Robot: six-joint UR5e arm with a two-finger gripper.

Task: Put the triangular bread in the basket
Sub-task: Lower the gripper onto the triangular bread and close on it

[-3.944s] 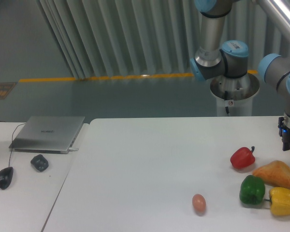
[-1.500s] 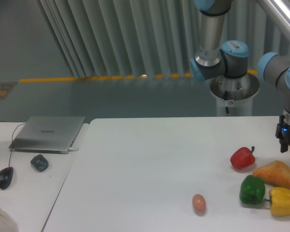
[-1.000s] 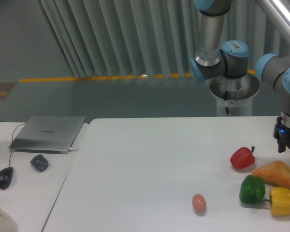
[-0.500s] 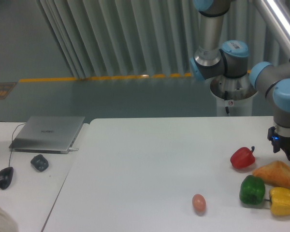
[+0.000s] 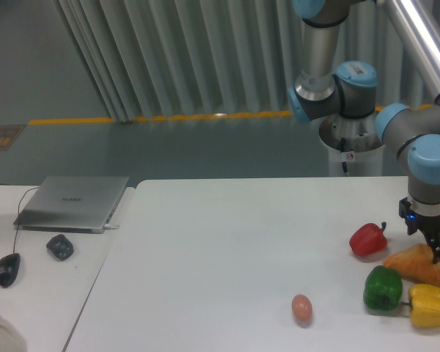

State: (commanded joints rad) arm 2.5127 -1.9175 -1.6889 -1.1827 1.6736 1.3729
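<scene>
Background: grey ribbed wall panels and a floor with a yellow stripe behind a white worktop (image 5: 227, 242). A lower side desk (image 5: 29, 293) adjoins it on the left.

Single fixed view. The arm descends at the right edge, and its gripper (image 5: 434, 249) stands over the bread (image 5: 419, 265). The bread lies flat on the worktop at far right, behind the green pepper (image 5: 382, 287) and yellow pepper (image 5: 430, 305), with the red pepper (image 5: 368, 239) just to its left. Both dark fingers are visible, seen against the bread's upper edge; the fingers stand apart, not clamped on the crust, though how wide cannot be told at this size and angle. Judgement: the placement above the bread suits a top-down grasp, and the step in hand is the approach or pick. No basket is visible anywhere in frame, so the destination cannot be located.

Count on the worktop: one bread, three peppers (one each of red, green, yellow), one egg (image 5: 301, 307) lying apart toward the front centre. The green and yellow peppers sit touching or nearly so, close in front of the bread; a grasp there risks nudging them.

Count on the side desk: one laptop (image 5: 72, 202), closed, one mouse (image 5: 7, 269) with cable, one small dark object (image 5: 59, 246) of unclear identity.
</scene>
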